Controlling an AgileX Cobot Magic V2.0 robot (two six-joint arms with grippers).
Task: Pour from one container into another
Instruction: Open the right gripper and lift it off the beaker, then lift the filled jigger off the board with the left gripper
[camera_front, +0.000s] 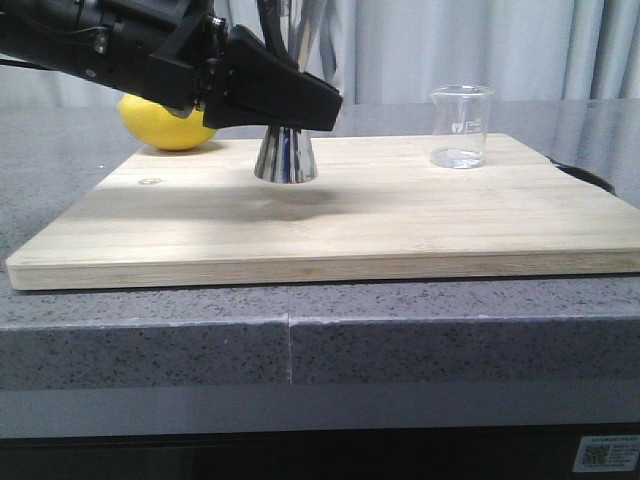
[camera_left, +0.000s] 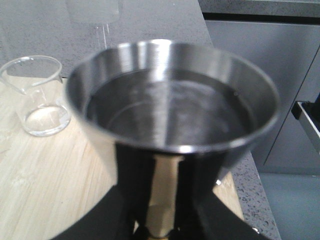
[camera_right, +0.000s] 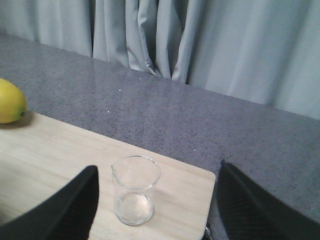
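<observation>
front view is showing the left gripper (camera_front: 285, 105) clamping the steel jigger's (camera_front: 286, 158) waist, base sitting on the cutting board (camera_front: 330, 225). the glass beaker (camera_front: 461, 126) is standing far right. only the left wrist view is revealing liquid filling its shiny cup. the right gripper (camera_right: 157, 205) is gaping clear of the beaker, apart.
</observation>
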